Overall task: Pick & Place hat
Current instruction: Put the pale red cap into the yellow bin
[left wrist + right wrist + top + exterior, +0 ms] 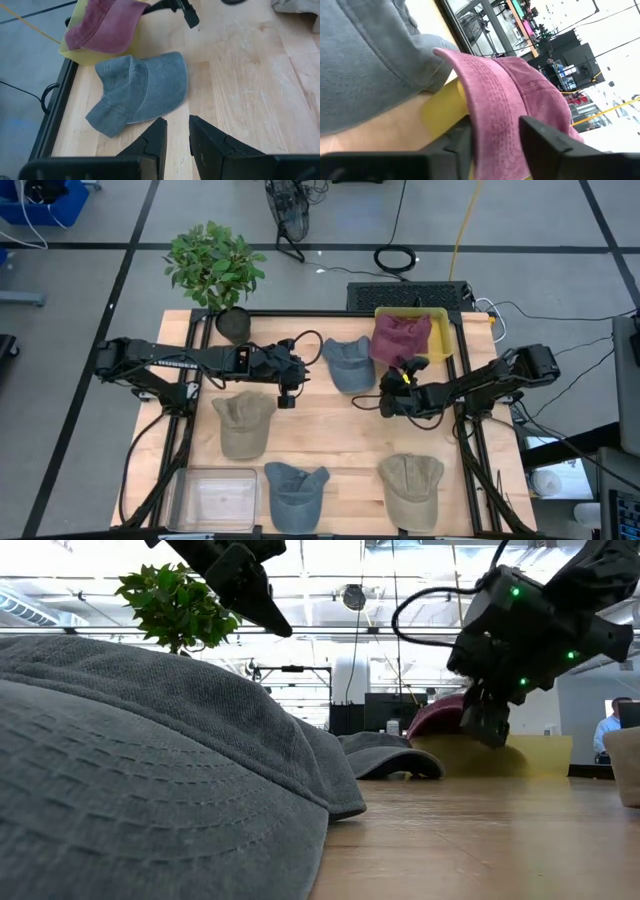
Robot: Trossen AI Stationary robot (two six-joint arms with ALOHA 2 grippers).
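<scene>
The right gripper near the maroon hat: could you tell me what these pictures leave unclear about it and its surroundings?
- Right gripper: high view too small to show whether it touches the maroon hat.
- Yellow bin: contents hidden under that hat, every view.
- Low view: near blue hat blocks most of the table.
- Clear bin: seen only near high view's bottom edge.

A bin [446,332] sits at the bench's [340,440] far right corner with a hat [401,338] draped in it, and a cap [350,363] lies just left of it. A plant [214,268] stands at the far left. A tray [213,498] lies near left.
</scene>
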